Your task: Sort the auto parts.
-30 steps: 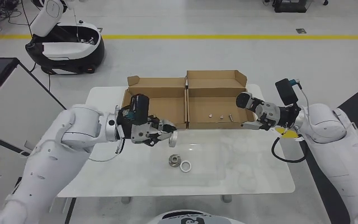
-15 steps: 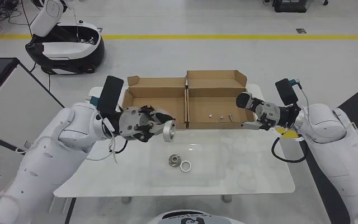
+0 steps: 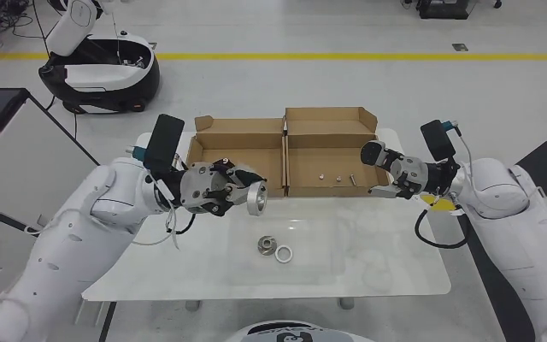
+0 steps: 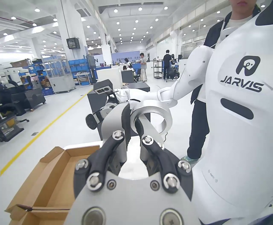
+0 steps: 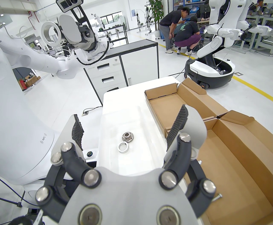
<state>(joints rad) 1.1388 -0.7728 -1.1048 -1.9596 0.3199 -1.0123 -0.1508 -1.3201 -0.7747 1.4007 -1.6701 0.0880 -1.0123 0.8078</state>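
- The large ring (image 3: 255, 199) is clamped in the left gripper (image 3: 246, 195), airborne at 12 o'clock of the flanged hub (image 3: 267, 244) and small ring (image 3: 284, 253) on the table (image 3: 367, 256).
- Note the change: the left wrist has rolled over and carried it toward the left box (image 3: 239, 128) at 11 o'clock. Expect the drop next.
- The right gripper (image 3: 374, 173) stands wide apart at 3 o'clock, by the right box (image 3: 329, 115); unmoved.

- The hall is bright; rows of round ceiling lamps (image 4: 116, 10) shine down.
- The white table (image 3: 385, 248) is glossy and gives back soft light.
- The metal ring (image 4: 167, 120) gleams.
- Straight lines bend at the edges of both wrist views.
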